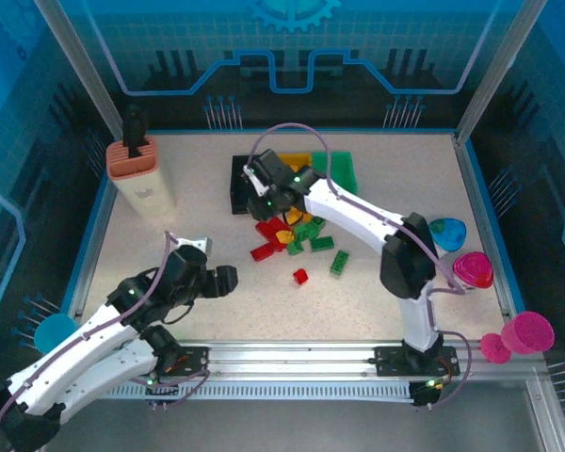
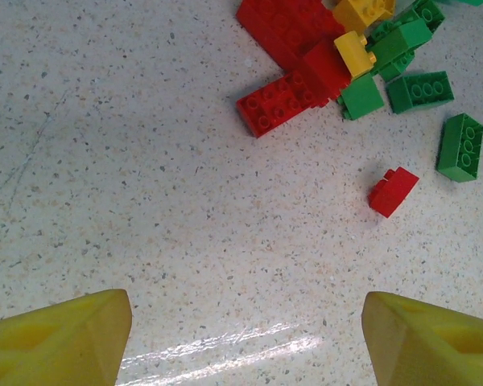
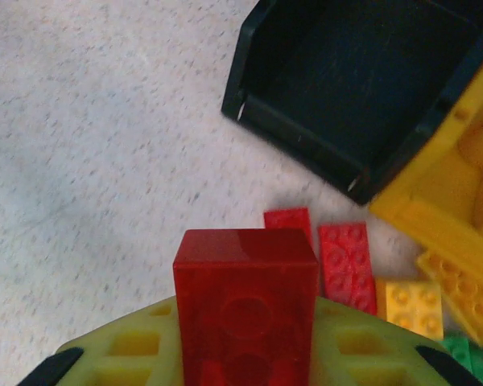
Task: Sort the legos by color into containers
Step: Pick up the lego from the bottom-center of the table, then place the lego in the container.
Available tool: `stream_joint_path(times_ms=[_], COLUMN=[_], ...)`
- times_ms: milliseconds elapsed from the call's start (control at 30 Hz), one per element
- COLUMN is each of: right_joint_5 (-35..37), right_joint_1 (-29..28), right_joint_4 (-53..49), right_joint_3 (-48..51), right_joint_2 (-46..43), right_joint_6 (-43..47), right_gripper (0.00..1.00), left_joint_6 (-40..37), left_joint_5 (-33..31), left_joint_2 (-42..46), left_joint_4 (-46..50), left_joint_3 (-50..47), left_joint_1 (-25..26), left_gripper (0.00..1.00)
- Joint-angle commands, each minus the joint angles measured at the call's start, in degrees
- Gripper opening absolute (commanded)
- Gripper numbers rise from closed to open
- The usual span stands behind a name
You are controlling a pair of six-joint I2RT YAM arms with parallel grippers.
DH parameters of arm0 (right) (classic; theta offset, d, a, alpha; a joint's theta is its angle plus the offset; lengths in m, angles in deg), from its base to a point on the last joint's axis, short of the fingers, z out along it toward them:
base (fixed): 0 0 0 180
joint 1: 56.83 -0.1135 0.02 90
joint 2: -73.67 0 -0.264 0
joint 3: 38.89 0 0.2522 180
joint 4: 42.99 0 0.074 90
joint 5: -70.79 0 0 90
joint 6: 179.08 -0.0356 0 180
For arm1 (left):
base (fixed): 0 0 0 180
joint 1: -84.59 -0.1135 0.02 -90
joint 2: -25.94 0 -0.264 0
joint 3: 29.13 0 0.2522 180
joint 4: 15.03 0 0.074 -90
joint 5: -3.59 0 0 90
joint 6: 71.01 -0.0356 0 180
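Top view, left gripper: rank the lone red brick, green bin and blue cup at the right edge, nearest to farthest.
1. lone red brick: nearest, directly right of the left gripper.
2. green bin: at the back, further right.
3. blue cup: farthest, at the right edge.

The legos [image 1: 320,243] lie heaped just before the bins [image 1: 237,185] (mid-table); holder [image 1: 137,171] far left, cups [image 1: 449,232] right.
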Motion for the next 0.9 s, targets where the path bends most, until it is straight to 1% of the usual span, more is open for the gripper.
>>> stream_joint_path(times_ms=[0, 133, 300, 433, 567, 600, 633, 700, 733, 767, 800, 867], right_joint_5=[-1.1, -1.1, -0.6, 1.5, 4.3, 5.3, 6.3, 5.7, 6.6, 7.4, 8.4, 8.5], right_joint_1=[1.2, 2.3, 3.2, 3.9, 4.2, 4.3, 4.4, 4.5, 4.3, 4.0, 3.7, 3.4], right_joint_4=[-4.5, -4.8, -4.5, -4.2, -2.7, -2.6, -2.7, -3.3, -3.9, -3.9, -3.9, -3.0], right_joint_3=[-8.6, -15.7, -23.0, -29.2, -33.9, -34.9, -35.8, -37.6, -38.6, -38.7, -38.4, -36.4], right_joint_2=[5.8, 10.2, 15.7, 21.3, 25.1, 25.8, 26.5, 26.8, 26.3, 25.3, 23.8, 19.9], right_joint_6=[1.1, 1.0, 0.2, -1.2, -3.6, -4.5, -5.3, -5.8, -6.2, -5.9, -5.7, -5.7], right_gripper=[0.28, 0.28, 0.28, 0.28, 0.29, 0.34, 0.44, 0.73, 0.82, 0.85, 0.86, 0.86], left_joint_6=[3.1, 4.5, 4.4, 4.6, 5.0, 5.1, 5.1, 5.0, 4.9, 4.8, 4.8, 4.4], left_joint_5=[-0.4, -0.7, -0.7, -0.9, -0.9, -0.9, -0.9, -1.0, -1.2, -1.3, -1.4, -1.6], left_joint_2=[1.9, 3.5, 3.8, 4.2, 4.3, 4.2, 4.2, 4.3, 4.3, 4.3, 4.2, 4.1], left_joint_4=[1.8, 2.0, 3.1, 3.8, 3.7, 3.8, 4.0, 4.5, 4.8, 4.9, 5.0, 5.0], left_joint_3=[-1.0, -1.7, -1.1, -0.6, -0.6, -0.4, -0.1, 0.6, 0.9, 1.2, 1.4, 1.5], left_joint_1=[1.0, 2.0, 2.5, 3.2, 3.6, 3.8, 3.7, 3.9, 3.9, 4.1, 4.1, 4.2], left_gripper=[0.76, 0.76, 0.76, 0.76, 0.76, 0.76, 0.76, 0.76, 0.76, 0.76, 0.76, 0.76])
